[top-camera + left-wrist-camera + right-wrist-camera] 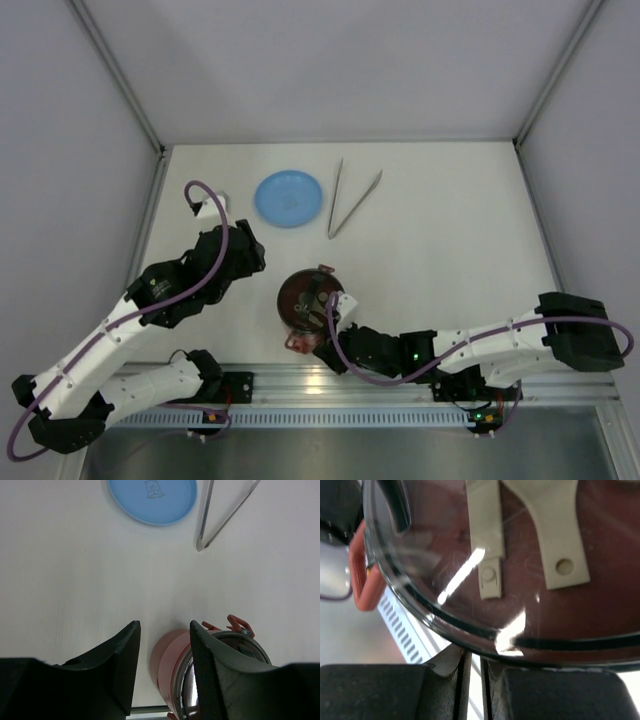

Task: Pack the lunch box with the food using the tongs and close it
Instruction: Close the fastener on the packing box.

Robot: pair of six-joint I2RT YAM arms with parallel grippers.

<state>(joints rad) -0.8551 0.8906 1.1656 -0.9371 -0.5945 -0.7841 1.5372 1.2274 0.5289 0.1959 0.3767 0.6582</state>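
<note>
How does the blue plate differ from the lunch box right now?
The blue plate is flat, shallow and bare of food; the lunch box is a tall dusty-red stack with its lid on. The plate lies at the far side beside the tongs; the lunch box stands near the arm bases, with the right gripper at its rim. Both are round.

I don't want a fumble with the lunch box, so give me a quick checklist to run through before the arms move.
1. Lid on the lunch box: ok, it sits on top.
2. Right gripper grip: cannot tell; its jaws are nearly together at the lid's rim.
3. Left gripper free: ok, open and holding nothing.
4. Tongs reachable: ok, lying untouched on the table beside the plate.
5. Food packed: cannot tell; none shows on the plate or the table.
</note>
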